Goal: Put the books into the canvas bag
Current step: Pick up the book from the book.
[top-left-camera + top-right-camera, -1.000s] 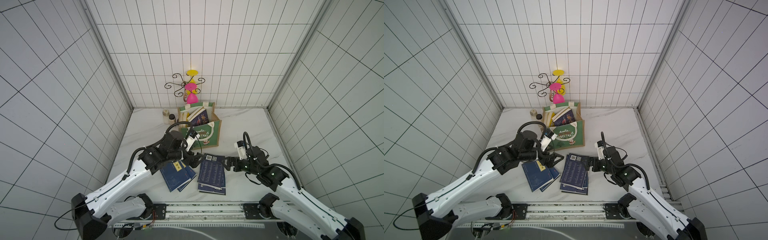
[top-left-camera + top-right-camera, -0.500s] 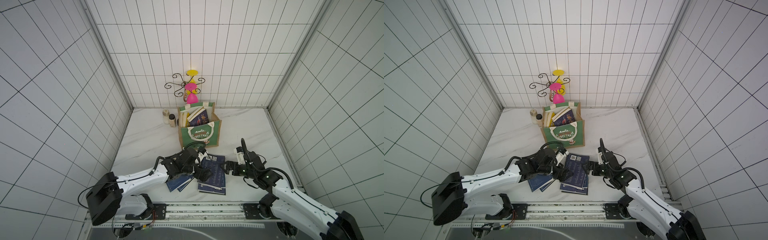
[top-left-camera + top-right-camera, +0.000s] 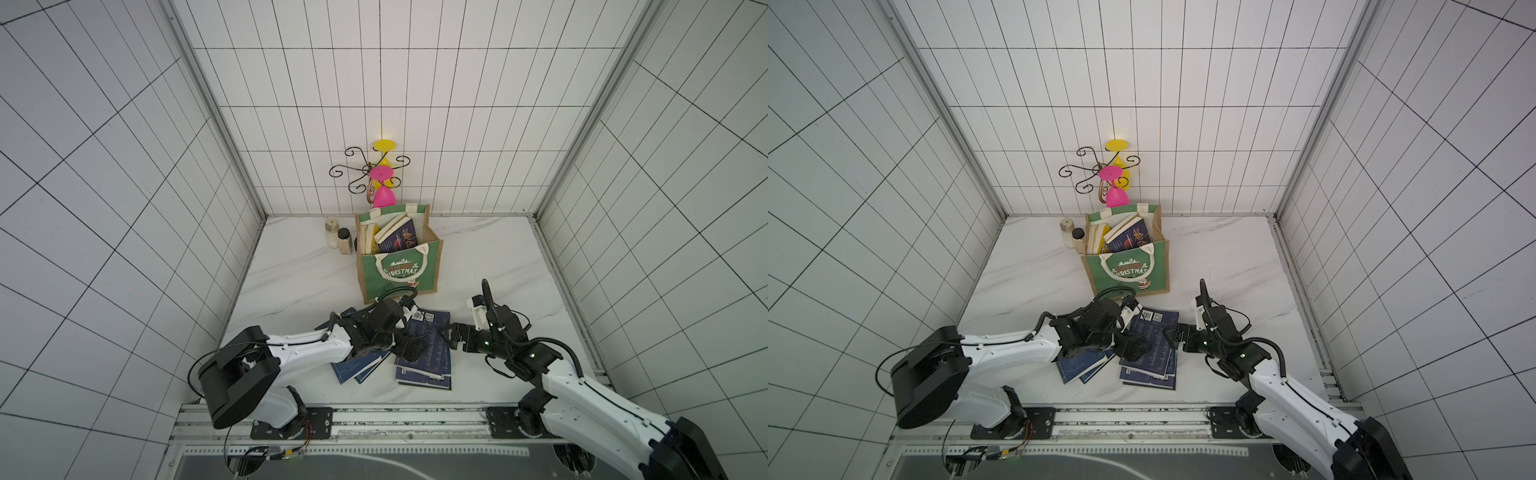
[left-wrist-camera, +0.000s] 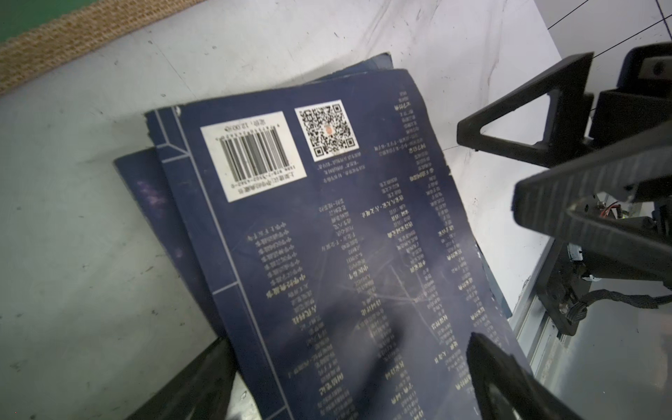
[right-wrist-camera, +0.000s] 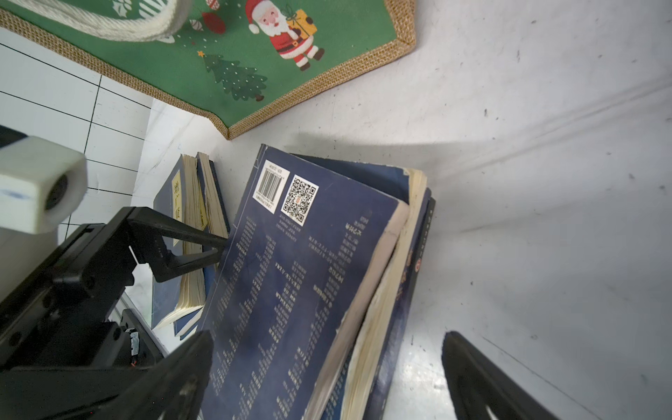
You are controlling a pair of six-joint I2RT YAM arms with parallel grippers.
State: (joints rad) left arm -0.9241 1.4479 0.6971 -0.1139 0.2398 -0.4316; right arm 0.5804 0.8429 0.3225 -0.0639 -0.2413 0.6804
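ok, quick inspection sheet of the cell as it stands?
Surface: white marble tabletop, scuffed, no spills seen.
Job's things: canvas bag upright at the back, books inside; navy stack in front of it; smaller pile beside that, partly under the left arm.
Clutter: two jars beside the bag; wire stand with pink and yellow goblets behind it.
Tools: left tool open, low over the stack; right tool open at its page edge; neither holding.
Cables: black loop on each arm, no snag seen.
Surroundings: tiled walls; front rail.

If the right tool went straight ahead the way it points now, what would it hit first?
Probably the stack of navy books: the open right tool points at its page edges. The left tool sits beyond, at the stack's far side.
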